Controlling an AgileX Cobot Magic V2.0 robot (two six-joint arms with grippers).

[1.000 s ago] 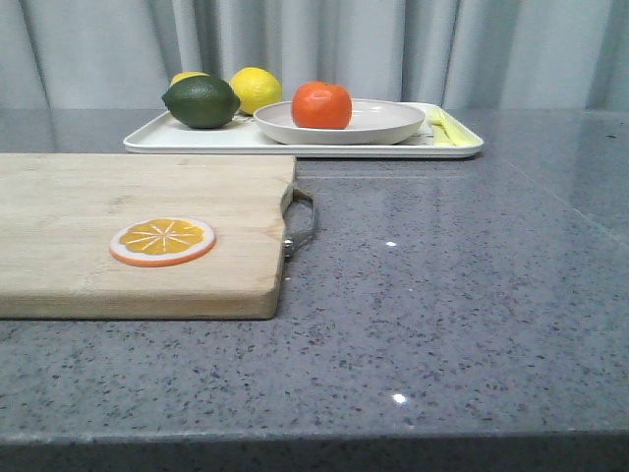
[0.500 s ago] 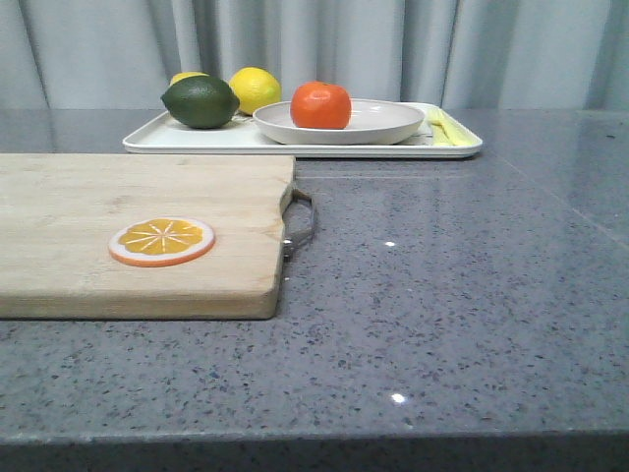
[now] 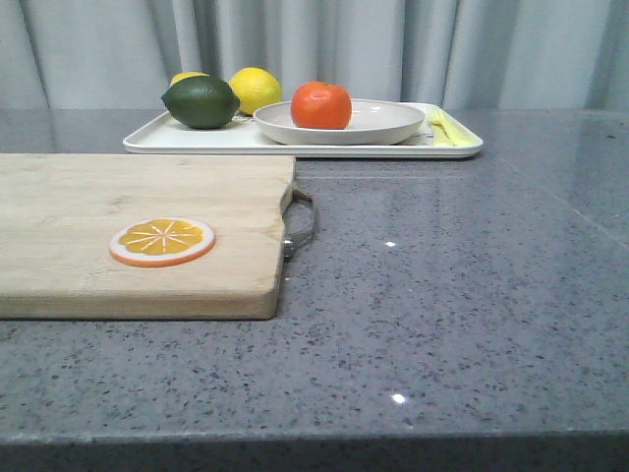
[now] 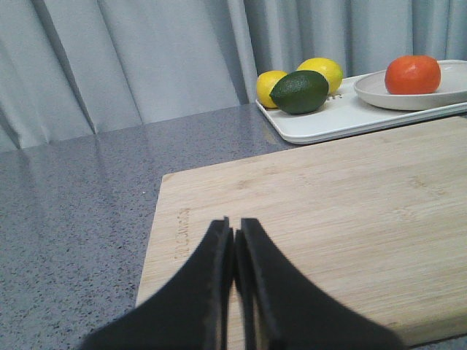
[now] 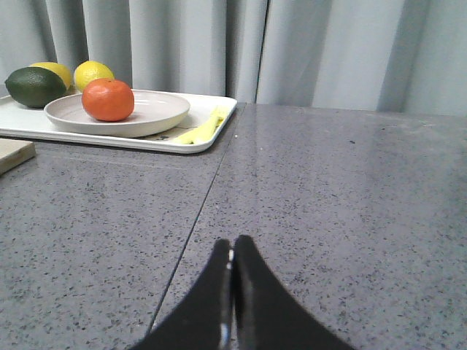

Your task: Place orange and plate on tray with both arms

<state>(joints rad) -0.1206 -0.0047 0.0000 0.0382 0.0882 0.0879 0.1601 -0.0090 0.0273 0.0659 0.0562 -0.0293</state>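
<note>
The orange (image 3: pixel 321 105) sits in the off-white plate (image 3: pixel 378 128), and the plate rests on the white tray (image 3: pixel 177 140) at the back of the table. They also show in the left wrist view, orange (image 4: pixel 413 74) and plate (image 4: pixel 452 91), and in the right wrist view, orange (image 5: pixel 108 100), plate (image 5: pixel 157 113), tray (image 5: pixel 208 138). My left gripper (image 4: pixel 233 227) is shut and empty above the wooden cutting board (image 4: pixel 328 219). My right gripper (image 5: pixel 233 244) is shut and empty over the grey tabletop, well short of the tray. Neither gripper shows in the front view.
On the tray's left end lie a dark green lime (image 3: pixel 200 101) and two yellow lemons (image 3: pixel 256 88). A yellow strip (image 3: pixel 442 126) lies at its right end. The cutting board (image 3: pixel 118 197) carries an orange slice disc (image 3: pixel 162 241) and has a metal handle (image 3: pixel 300 224).
</note>
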